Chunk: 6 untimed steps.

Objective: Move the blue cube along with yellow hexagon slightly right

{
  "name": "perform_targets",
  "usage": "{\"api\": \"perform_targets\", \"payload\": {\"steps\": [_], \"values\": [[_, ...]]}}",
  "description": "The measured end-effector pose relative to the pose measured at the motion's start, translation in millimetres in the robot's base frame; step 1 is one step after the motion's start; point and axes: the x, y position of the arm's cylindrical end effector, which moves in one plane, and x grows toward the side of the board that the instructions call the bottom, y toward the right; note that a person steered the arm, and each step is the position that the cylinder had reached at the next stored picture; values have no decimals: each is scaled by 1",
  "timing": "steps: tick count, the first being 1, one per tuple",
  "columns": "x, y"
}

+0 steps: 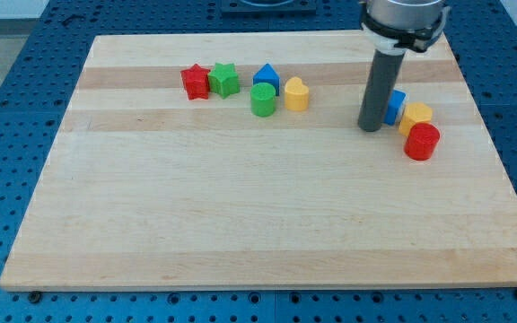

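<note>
Sitting near the view's right edge of the board (240,224), the blue cube (396,107) touches the yellow hexagon (416,117). My tip (370,128), a bare rod with no pincer to open or close, presses the cube's left side, placed for a rightward shove. A red cylinder (422,142) adjoins the hexagon.

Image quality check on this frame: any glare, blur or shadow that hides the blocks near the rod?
Camera view: even, soft lighting, faint shadows, no glare on the wooden board. Blocks look sharp. My tip sits at the left of the blue cube, whose left part the rod covers; yellow hexagon and red cylinder show clearly.
</note>
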Motion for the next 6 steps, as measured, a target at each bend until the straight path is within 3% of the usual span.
{"api": "perform_targets", "payload": {"steps": [2,6], "values": [[-20,-23],[-51,52]]}}
